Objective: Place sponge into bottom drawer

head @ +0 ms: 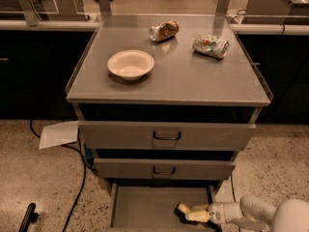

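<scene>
The bottom drawer (149, 208) is pulled open at the foot of the grey cabinet, showing its flat grey floor. My gripper (189, 212) reaches in from the lower right and sits low over the drawer's right front part, with the white arm (251, 210) behind it. Pale yellow shapes and a dark patch show at the gripper's tip. I cannot tell the sponge apart from the gripper there.
The two upper drawers (166, 136) with dark loop handles are shut. On the cabinet top stand a white bowl (130, 64), a crushed can (163, 30) and a crumpled packet (210, 46). A white paper (59, 134) and a black cable (77, 187) lie on the floor at left.
</scene>
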`<move>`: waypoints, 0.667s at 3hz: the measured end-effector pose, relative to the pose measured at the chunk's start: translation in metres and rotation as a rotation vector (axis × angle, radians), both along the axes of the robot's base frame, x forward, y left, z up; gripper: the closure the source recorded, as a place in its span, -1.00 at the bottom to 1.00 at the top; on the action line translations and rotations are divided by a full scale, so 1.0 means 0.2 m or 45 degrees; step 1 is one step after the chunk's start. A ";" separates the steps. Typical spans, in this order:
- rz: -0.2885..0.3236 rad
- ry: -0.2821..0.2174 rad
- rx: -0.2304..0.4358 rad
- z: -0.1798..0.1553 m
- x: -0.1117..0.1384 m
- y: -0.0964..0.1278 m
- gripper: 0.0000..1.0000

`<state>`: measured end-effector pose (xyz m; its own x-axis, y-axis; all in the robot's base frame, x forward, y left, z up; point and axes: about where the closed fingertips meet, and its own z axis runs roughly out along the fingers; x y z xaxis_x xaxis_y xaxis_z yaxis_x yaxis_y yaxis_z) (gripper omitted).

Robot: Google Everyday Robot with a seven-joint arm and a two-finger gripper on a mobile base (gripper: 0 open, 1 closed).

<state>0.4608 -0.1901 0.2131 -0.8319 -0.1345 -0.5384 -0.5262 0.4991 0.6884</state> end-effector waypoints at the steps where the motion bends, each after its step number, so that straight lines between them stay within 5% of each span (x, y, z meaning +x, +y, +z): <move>1: 0.000 0.000 0.000 0.00 0.00 0.00 -1.00; 2: 0.000 0.000 0.000 0.00 0.00 0.00 -1.00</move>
